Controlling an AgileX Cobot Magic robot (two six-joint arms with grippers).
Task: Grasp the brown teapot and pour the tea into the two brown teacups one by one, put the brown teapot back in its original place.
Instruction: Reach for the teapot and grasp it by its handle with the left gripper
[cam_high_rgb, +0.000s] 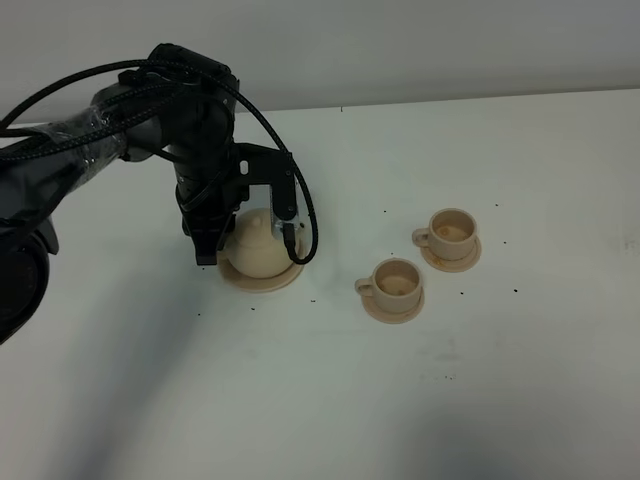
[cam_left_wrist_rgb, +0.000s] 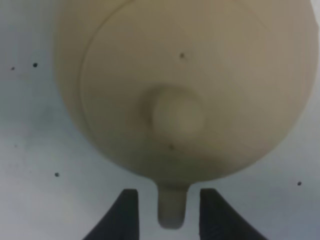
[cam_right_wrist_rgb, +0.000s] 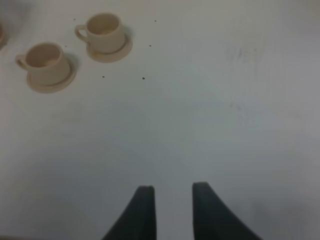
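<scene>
Left arm (cam_high_rgb: 100, 140) filled the near-left, its left gripper (cam_left_wrist_rgb: 170, 215) down at the left flank of the brown teapot (cam_high_rgb: 258, 245). Fingers (cam_left_wrist_rgb: 125, 215) stood apart, straddling the loop handle (cam_left_wrist_rgb: 171, 205), thin gap each side, nothing pinched. Handle ran edge-on, straight into the jaws' gap. Pot sat on its wide saucer (cam_high_rgb: 268, 285). Further right, well apart: near teacup (cam_high_rgb: 397, 278), far teacup (cam_high_rgb: 452, 230), each on a saucer. Right gripper (cam_right_wrist_rgb: 170, 205) parted, empty, over bare table (cam_right_wrist_rgb: 225, 125); left arm was clearly nearer, so squeezing looked next.

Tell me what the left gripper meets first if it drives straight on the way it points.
The brown teapot: its loop handle sits between the open jaws of the left gripper, its body just beyond. Depth is unclear.
</scene>
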